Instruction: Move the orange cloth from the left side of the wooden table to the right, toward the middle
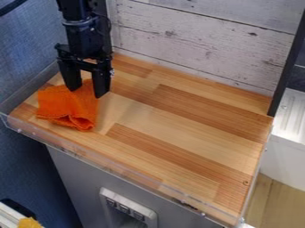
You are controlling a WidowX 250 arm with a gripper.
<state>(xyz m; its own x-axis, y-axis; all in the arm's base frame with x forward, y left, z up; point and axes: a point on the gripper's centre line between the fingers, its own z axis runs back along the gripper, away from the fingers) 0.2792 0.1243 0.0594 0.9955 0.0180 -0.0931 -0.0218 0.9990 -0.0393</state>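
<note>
The black gripper [87, 91] hangs at the upper left of the wooden top, its two fingers apart and pointing down over the back part of an orange cloth [67, 107]. The cloth lies crumpled at the left end of the wooden surface [179, 118], with a fold at its front edge. One finger overlaps the cloth's upper edge and the other is by its right side. Whether the fingertips touch the cloth, I cannot tell.
A clear rim [119, 167] runs along the left and front edges. Behind the surface stands a whitewashed plank wall [202, 40], with a dark upright post [287, 67] at the back right. A white unit [289, 120] is at the right.
</note>
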